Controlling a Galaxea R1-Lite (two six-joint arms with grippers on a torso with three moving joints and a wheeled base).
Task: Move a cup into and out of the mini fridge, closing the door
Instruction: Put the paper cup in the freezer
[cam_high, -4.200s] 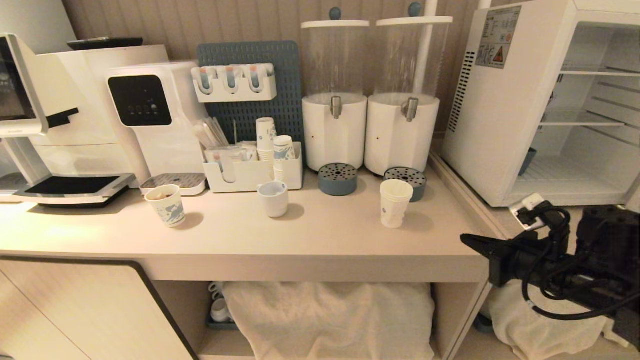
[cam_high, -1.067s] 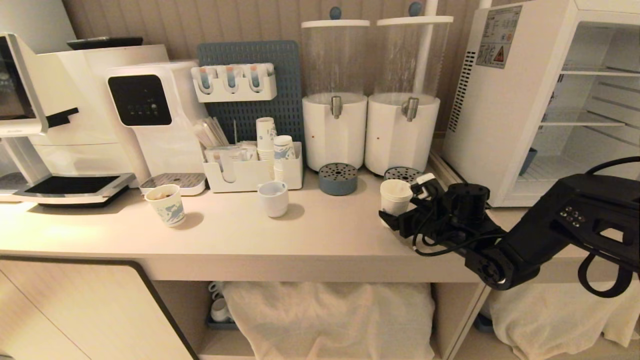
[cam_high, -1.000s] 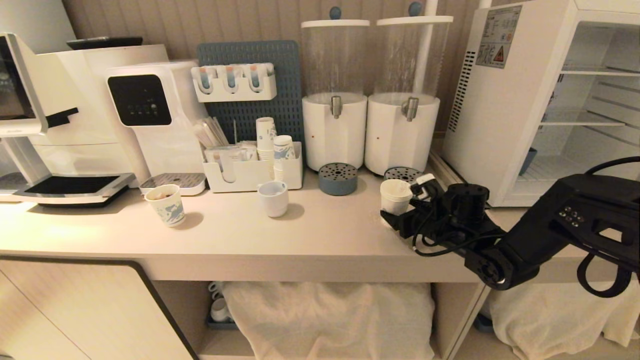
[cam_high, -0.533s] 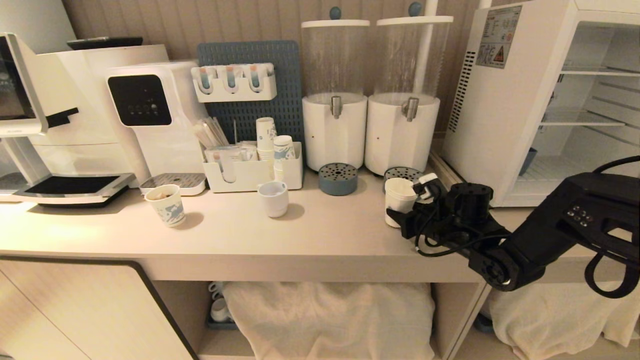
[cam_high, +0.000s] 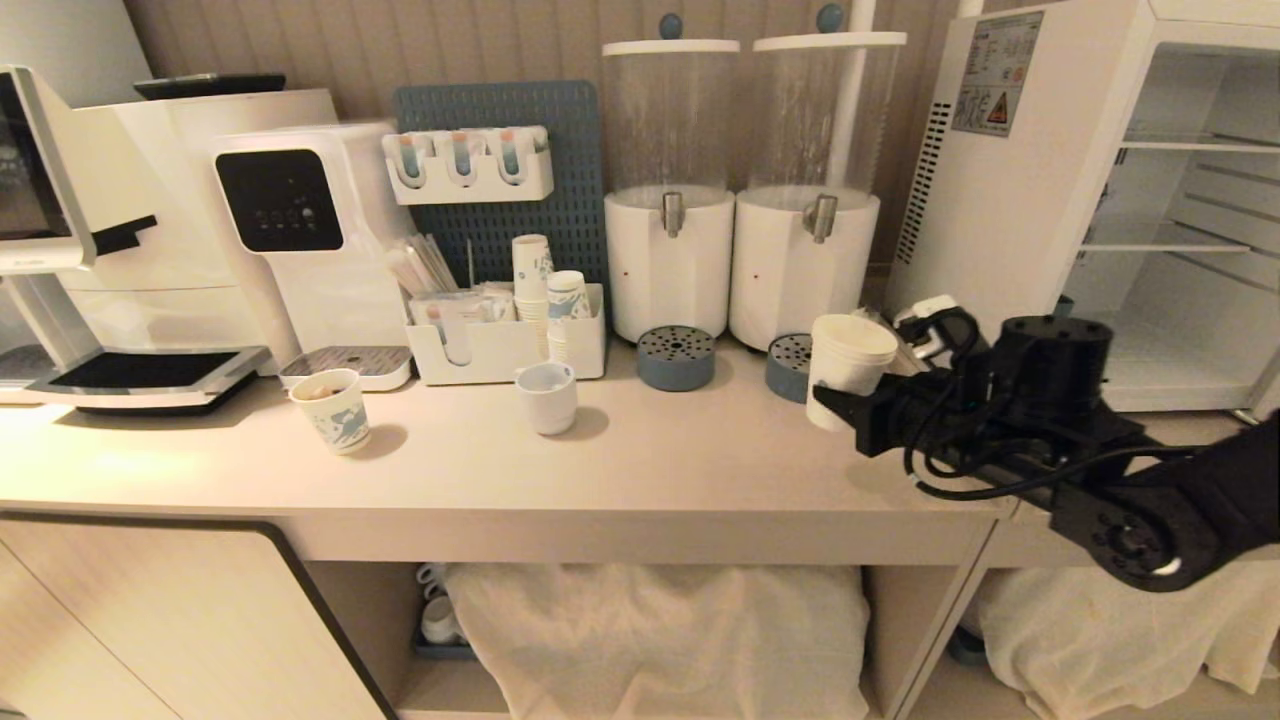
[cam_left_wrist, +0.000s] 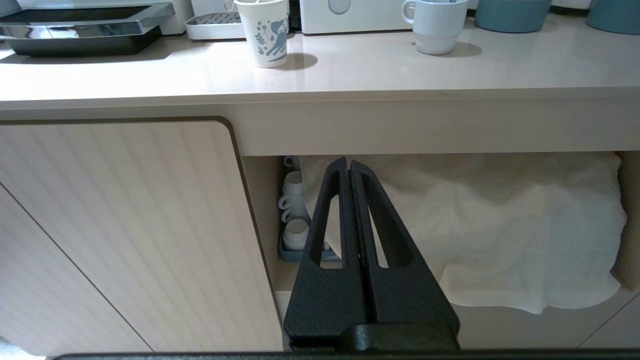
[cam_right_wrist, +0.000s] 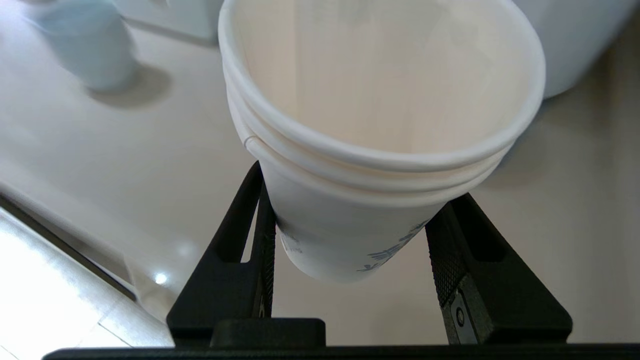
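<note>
At the far left of the head frame a coffee machine (cam_high: 150, 240) stands on the counter (cam_high: 500, 470), with a water dispenser (cam_high: 300, 230) beside it. Lower left of centre, a patterned paper cup (cam_high: 333, 410) sits on the counter; a squat ceramic cup (cam_high: 547, 396) stands near the middle, in front of a white organiser (cam_high: 505, 345) holding stacked cups. Two drink dispensers (cam_high: 740, 190) fill the upper centre.

The left gripper (cam_left_wrist: 349, 165) shows only in its wrist view, jaws pressed together, pointing at the shelf under the counter, where white cloth (cam_left_wrist: 475, 225) lies.

Right of centre in the head frame, the cup (cam_high: 846, 368) is lifted clear of the counter, upright, in front of the right dispenser's blue drip tray (cam_high: 790, 366). The right gripper (cam_high: 838, 405) has its jaws clamped on the cup's lower body; the wrist view shows a finger on each side of it.

At the upper right the mini fridge (cam_high: 1010, 180) stands with its interior and shelves exposed; the door itself is out of frame.
</note>
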